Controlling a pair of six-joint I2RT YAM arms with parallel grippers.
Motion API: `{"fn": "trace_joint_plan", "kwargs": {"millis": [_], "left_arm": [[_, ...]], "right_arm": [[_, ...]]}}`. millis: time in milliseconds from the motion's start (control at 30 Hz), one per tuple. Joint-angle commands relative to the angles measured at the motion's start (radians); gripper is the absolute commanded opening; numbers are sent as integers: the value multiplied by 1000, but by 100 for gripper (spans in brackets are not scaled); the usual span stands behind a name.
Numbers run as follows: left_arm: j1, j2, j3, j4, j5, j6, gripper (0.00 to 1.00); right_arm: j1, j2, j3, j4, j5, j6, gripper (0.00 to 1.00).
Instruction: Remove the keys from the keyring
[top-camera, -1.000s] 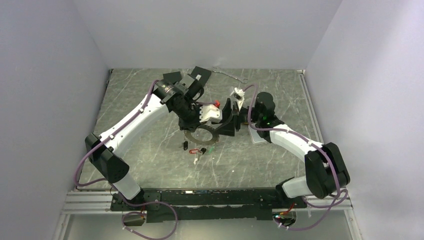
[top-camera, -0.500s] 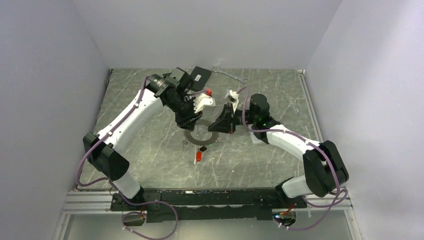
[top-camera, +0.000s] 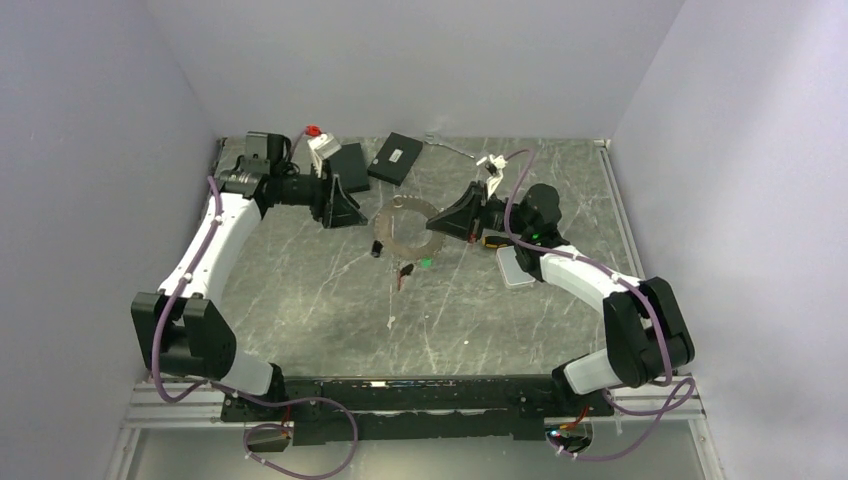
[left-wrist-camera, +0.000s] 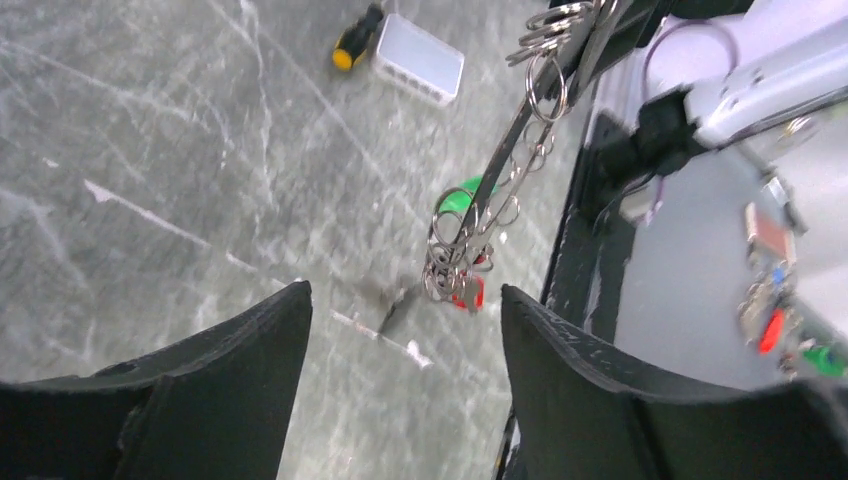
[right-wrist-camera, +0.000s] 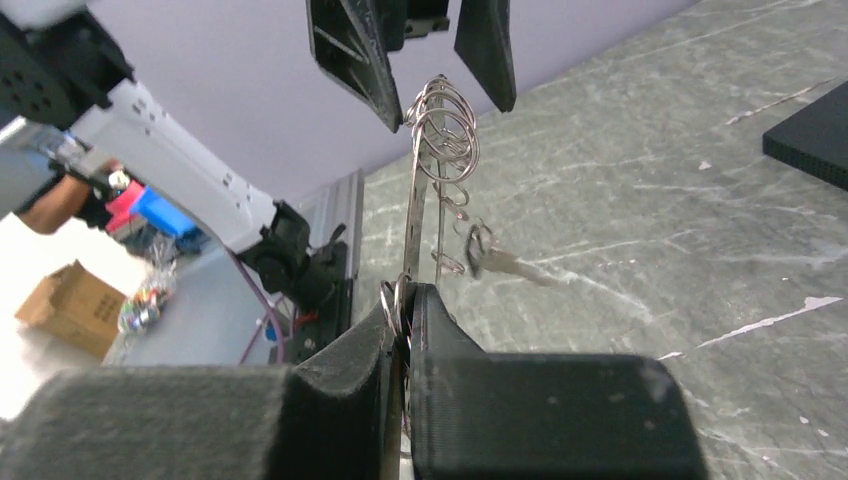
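My right gripper is shut on the edge of the keyring, a broad flat grey ring held up off the table. In the right wrist view the keyring stands edge-on out of the closed gripper, with small wire loops at its far end. Keys hang from it: a red one, a green one and a dark one. My left gripper is open and empty, left of the ring and apart from it; its fingers frame bare table.
Two flat black boxes lie at the back, with a thin silver wrench to their right. A white box and a yellow-and-black screwdriver sit under the right arm. Grey walls close in on three sides.
The left gripper opened, let go near the ring and swung back a little to the left. The right gripper shut on the keyring and carried it up and farther back, keys dangling.
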Motion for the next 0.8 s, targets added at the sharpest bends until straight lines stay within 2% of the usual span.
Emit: {"fn": "trace_joint_plan", "kwargs": {"millis": [0,167,400,567,667,767], "left_arm": [[39,-46,-88,429,187,-348,76],[38,-28,-162,635,246,-501,78],[5,-4,-311,1103,296,-859,79],[-42,9,-309,1101,296,-846,75],[-69,16,-300,1102,309,-847,64],[-83,17,-290,1071,323,-816,41]], "right_arm": [[-23,-2,8,191,106,166,0],[-27,12,12,233,110,215,0],[-26,34,6,307,116,289,0],[-23,49,7,345,92,322,0],[-17,57,6,372,77,338,0],[-13,72,10,391,56,359,0]]}}
